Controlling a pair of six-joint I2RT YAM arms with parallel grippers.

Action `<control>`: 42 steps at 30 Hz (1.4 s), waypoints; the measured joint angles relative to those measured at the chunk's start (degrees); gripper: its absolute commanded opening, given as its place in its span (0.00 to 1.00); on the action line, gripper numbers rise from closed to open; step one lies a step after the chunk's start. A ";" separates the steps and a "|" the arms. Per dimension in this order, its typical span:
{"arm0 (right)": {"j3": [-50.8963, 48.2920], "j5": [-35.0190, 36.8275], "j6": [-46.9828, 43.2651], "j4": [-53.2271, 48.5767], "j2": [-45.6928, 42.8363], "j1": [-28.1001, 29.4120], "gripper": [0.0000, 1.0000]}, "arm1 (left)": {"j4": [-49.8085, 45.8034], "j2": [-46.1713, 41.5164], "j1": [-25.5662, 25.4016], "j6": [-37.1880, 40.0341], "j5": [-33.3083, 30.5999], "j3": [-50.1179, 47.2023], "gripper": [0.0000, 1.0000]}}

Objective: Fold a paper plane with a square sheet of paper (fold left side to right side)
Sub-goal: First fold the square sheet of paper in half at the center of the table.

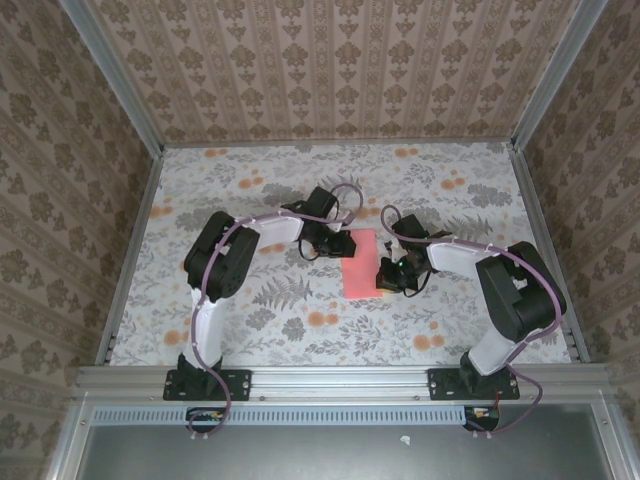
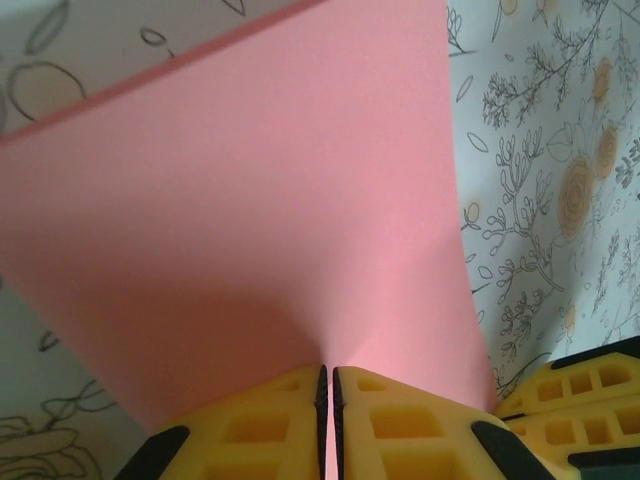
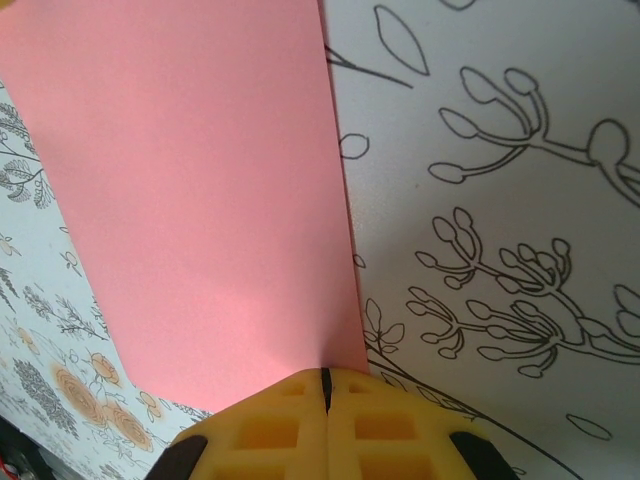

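Note:
The square sheet of paper (image 1: 358, 262) lies mid-table as a salmon-pink rectangle, narrower than it is long. My left gripper (image 1: 337, 243) is at its far left edge. In the left wrist view the left gripper (image 2: 329, 372) is slightly open at the paper (image 2: 280, 200), which bows up and puckers into the jaws. My right gripper (image 1: 390, 277) is at the near right edge. In the right wrist view the right gripper (image 3: 325, 375) is shut on the sheet's corner (image 3: 200, 200). The right gripper's yellow fingers (image 2: 575, 385) show beside the paper in the left wrist view.
The floral tablecloth (image 1: 260, 300) covers the table. Aluminium rails (image 1: 130, 250) and wallpapered walls (image 1: 330, 70) close it in on the left, right and back. Both arms reach inward, their wrists close together over the paper.

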 measured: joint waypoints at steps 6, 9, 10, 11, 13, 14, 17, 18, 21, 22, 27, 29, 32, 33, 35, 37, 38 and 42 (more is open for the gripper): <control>0.24 0.52 -0.37 -0.52 0.00 0.02 0.02 | 2.95 -0.07 0.92 0.68 0.11 -1.90 0.13; 0.24 0.59 -0.81 -0.57 0.00 0.00 0.02 | 3.98 -0.28 1.05 0.85 0.50 -2.56 0.13; 0.24 0.59 -0.90 -0.59 0.00 0.00 0.02 | 4.15 -0.31 1.05 0.85 0.50 -2.67 0.13; 0.26 0.61 -1.03 -0.59 0.00 0.00 0.02 | 4.39 -0.35 1.09 0.85 0.50 -2.80 0.13; 0.24 0.63 -1.18 -0.79 0.00 0.00 0.02 | 4.50 -0.37 1.14 0.85 0.50 -2.84 0.13; 0.26 0.66 -1.20 -0.83 0.00 0.00 0.02 | 4.50 -0.37 1.18 0.85 0.52 -2.84 0.13; 0.26 0.68 -1.22 -0.90 0.00 0.00 0.02 | 4.52 -0.37 1.55 0.85 0.50 -2.82 0.13; 0.26 0.68 -1.22 -0.92 0.00 0.00 0.02 | 4.42 -0.37 1.84 0.87 0.48 -2.71 0.13; 0.26 0.70 -1.22 -0.94 0.00 0.00 0.02 | 4.00 -0.20 3.34 1.29 -0.68 -1.81 0.13; 0.28 0.70 -1.22 -0.98 0.00 0.00 0.02 | 3.85 0.02 4.00 1.36 -1.07 -1.29 0.14; 0.31 0.76 -1.25 -1.03 0.00 0.00 0.02 | 3.45 2.34 7.80 1.73 -2.27 2.45 0.14; 0.37 0.79 -1.22 -1.09 0.04 0.00 0.02 | 3.28 3.13 8.57 1.73 -2.08 3.72 0.13; 0.66 0.94 -1.22 -1.62 0.13 0.00 0.02 | 3.48 3.28 8.87 1.95 -2.19 3.93 0.14; 0.72 0.96 -1.25 -1.68 0.15 0.00 0.02 | 3.76 3.15 8.87 1.99 -2.29 3.72 0.14; 0.90 1.01 -1.25 -1.95 0.26 0.00 0.02 | 4.57 2.19 8.83 2.23 -2.54 2.27 0.13; 1.01 1.05 -1.22 -2.12 0.35 0.00 0.02 | 4.59 0.85 8.74 2.43 -2.58 0.52 0.12; 1.01 1.07 -1.22 -2.12 0.35 0.00 0.02 | 4.57 0.22 8.52 2.58 -2.60 -0.22 0.12; 1.03 1.07 -1.22 -2.12 0.37 0.00 0.02 | 4.94 -1.77 6.82 2.84 -2.43 -1.25 0.12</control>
